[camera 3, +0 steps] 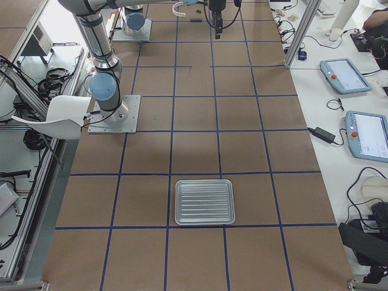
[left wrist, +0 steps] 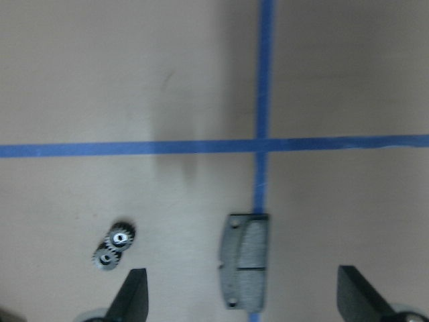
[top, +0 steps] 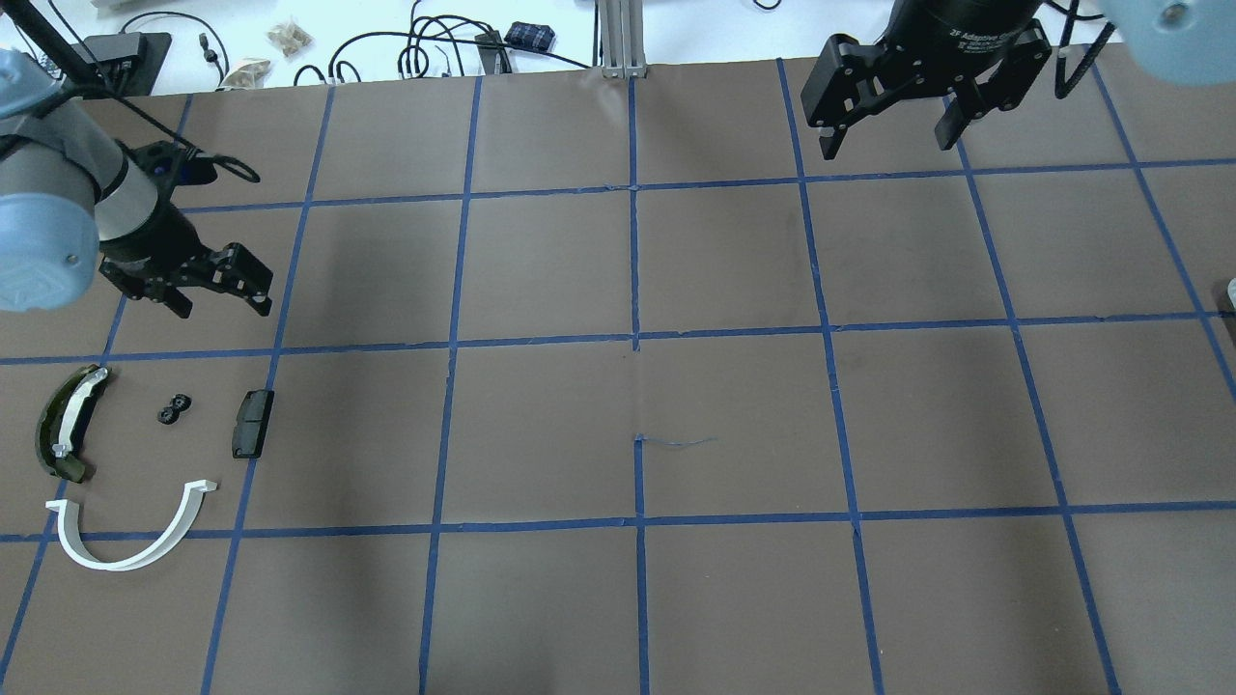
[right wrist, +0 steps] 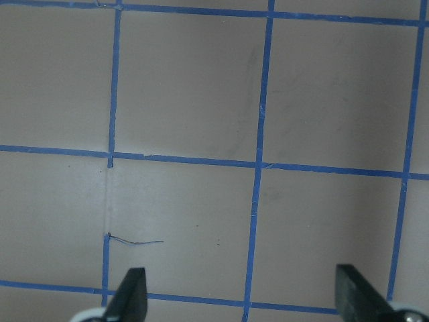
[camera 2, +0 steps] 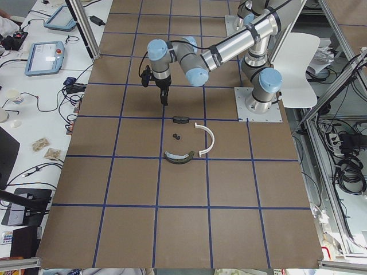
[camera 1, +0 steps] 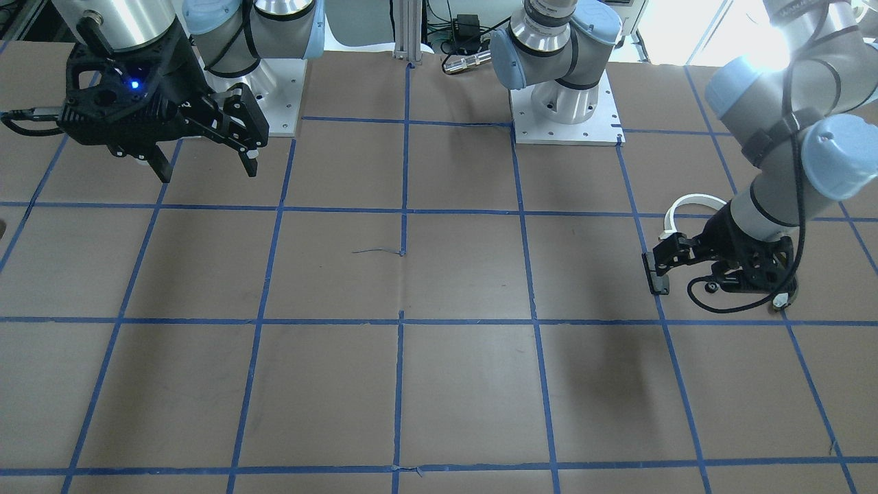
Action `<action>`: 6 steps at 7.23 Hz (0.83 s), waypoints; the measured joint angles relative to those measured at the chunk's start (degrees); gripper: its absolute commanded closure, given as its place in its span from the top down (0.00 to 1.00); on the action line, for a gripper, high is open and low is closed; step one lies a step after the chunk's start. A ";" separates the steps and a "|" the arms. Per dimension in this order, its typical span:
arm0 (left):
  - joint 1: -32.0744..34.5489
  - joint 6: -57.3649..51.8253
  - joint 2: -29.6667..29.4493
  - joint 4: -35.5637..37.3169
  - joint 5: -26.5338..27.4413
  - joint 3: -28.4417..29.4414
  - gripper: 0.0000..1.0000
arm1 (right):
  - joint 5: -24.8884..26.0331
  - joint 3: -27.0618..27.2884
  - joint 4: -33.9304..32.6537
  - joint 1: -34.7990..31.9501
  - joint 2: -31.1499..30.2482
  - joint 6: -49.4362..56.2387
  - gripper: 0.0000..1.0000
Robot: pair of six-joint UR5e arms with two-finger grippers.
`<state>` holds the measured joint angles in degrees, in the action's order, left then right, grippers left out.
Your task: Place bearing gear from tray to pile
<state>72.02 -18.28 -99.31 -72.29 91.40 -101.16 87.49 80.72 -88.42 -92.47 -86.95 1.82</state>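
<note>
The bearing gear [top: 175, 408], two small black toothed wheels side by side, lies on the table in the pile at the left, between the dark olive curved piece [top: 68, 425] and the black block [top: 252, 423]. The white half-ring [top: 130, 529] lies nearer the robot. My left gripper [top: 220, 307] is open and empty above the table, just beyond the pile. The left wrist view shows the gear [left wrist: 114, 245] and the block [left wrist: 244, 258] below its open fingers. My right gripper [top: 888, 140] is open and empty, high over the far right. The ribbed metal tray [camera 3: 204, 201] looks empty.
The table is brown paper with a blue tape grid. Cables and small bags lie beyond its far edge [top: 290, 39]. The tray stands at the robot's right end of the table, far from the pile. The two arm bases [camera 1: 566, 103] are bolted on at the robot's side.
</note>
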 measured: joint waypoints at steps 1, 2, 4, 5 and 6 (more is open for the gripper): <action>4.23 5.83 1.47 -4.96 0.03 3.96 1.00 | -0.02 0.00 0.02 0.00 -0.01 -0.04 1.00; 7.84 10.62 2.86 -10.21 -0.09 8.29 1.00 | 0.05 0.02 0.07 0.00 0.00 0.11 1.00; 15.18 14.90 6.86 -17.77 -0.28 13.78 1.00 | 0.34 0.02 -0.29 0.01 0.02 0.47 1.00; 17.52 15.43 8.55 -18.70 -0.17 14.76 1.00 | 0.52 0.03 -0.77 0.01 -0.04 0.52 1.00; 18.52 15.69 9.57 -19.15 -0.21 15.22 1.00 | 0.66 0.04 -1.07 0.01 -0.08 0.56 1.00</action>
<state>90.54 -2.59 -89.74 -91.43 91.19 -85.94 88.15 80.76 -89.49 -92.46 -87.03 2.39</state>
